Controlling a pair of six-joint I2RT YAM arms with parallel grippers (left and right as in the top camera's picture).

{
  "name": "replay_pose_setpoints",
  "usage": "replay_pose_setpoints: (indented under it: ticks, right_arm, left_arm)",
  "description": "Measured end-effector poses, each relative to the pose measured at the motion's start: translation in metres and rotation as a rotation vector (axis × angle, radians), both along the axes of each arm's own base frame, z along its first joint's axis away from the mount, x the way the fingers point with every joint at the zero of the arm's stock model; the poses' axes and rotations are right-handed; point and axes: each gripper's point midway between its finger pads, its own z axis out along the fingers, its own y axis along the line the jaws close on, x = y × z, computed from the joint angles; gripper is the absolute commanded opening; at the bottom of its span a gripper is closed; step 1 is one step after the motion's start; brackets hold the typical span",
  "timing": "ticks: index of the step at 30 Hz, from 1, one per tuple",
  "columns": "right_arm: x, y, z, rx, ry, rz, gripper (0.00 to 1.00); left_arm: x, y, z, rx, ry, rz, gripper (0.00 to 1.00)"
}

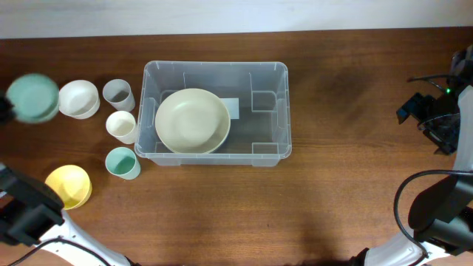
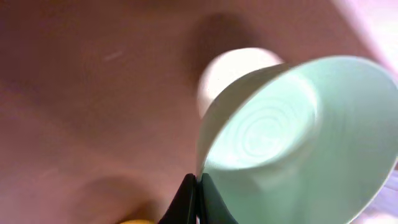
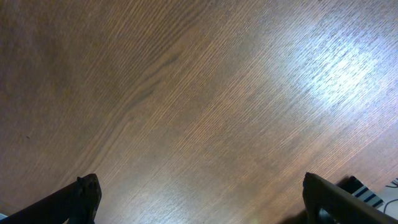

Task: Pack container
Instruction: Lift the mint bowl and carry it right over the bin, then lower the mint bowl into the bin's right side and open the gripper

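Note:
The clear plastic container (image 1: 275,74) stands mid-table with a large cream bowl (image 1: 192,120) inside on its left side and a white label on its base. My left gripper (image 2: 198,186) is shut on the rim of a mint green bowl (image 2: 298,137), held above the table at the far left; the bowl looks blurred in the overhead view (image 1: 32,97). My right gripper (image 3: 199,193) is open and empty over bare wood at the right edge of the table, far from the container.
Left of the container are a white bowl (image 1: 78,98), a grey cup (image 1: 118,94), a cream cup (image 1: 122,126), a mint cup (image 1: 122,162) and a yellow bowl (image 1: 69,185). The white bowl also shows in the left wrist view (image 2: 233,68). Cables lie at the right.

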Motion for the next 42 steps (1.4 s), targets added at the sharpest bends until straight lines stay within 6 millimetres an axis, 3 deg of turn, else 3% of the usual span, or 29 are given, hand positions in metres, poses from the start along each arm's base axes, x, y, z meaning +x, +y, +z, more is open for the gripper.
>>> replay_pose_setpoints:
  ticks: [5, 10, 16, 20, 23, 27, 30, 36, 42]
  right_arm:
    - [0.0, 0.0, 0.0, 0.0, 0.0, 0.001, 0.99]
    - [0.0, 0.0, 0.0, 0.0, 0.0, 0.0, 0.99]
    - [0.0, 0.0, 0.0, 0.0, 0.0, 0.001, 0.99]
    - [0.0, 0.0, 0.0, 0.0, 0.0, 0.001, 0.99]
    - [0.0, 0.0, 0.0, 0.0, 0.0, 0.001, 0.99]
    - [0.0, 0.0, 0.0, 0.0, 0.0, 0.001, 0.99]
    - [0.0, 0.0, 0.0, 0.0, 0.0, 0.001, 0.99]
    - [0.0, 0.0, 0.0, 0.0, 0.0, 0.001, 0.99]
    - [0.0, 0.0, 0.0, 0.0, 0.0, 0.001, 0.99]
  left_arm:
    - [0.052, -0.068, 0.044, -0.013, -0.153, -0.192, 0.01]
    - [0.09, -0.196, 0.081, -0.006, -0.244, -0.485, 0.01]
    - [0.096, -0.353, 0.091, -0.006, -0.277, -0.8, 0.01]
    - [0.089, -0.433, 0.096, 0.011, -0.32, -0.955, 0.01]
    - [0.085, -0.474, 0.088, 0.054, -0.32, -1.022, 0.01]
    - [0.085, -0.511, 0.055, 0.121, -0.259, -1.071, 0.01]
    - [0.09, -0.521, 0.025, 0.149, -0.206, -1.081, 0.01]
    - [0.099, -0.514, -0.032, 0.157, -0.082, -1.069, 0.01]
    - [0.1, -0.514, -0.061, 0.15, -0.026, -1.073, 0.01]
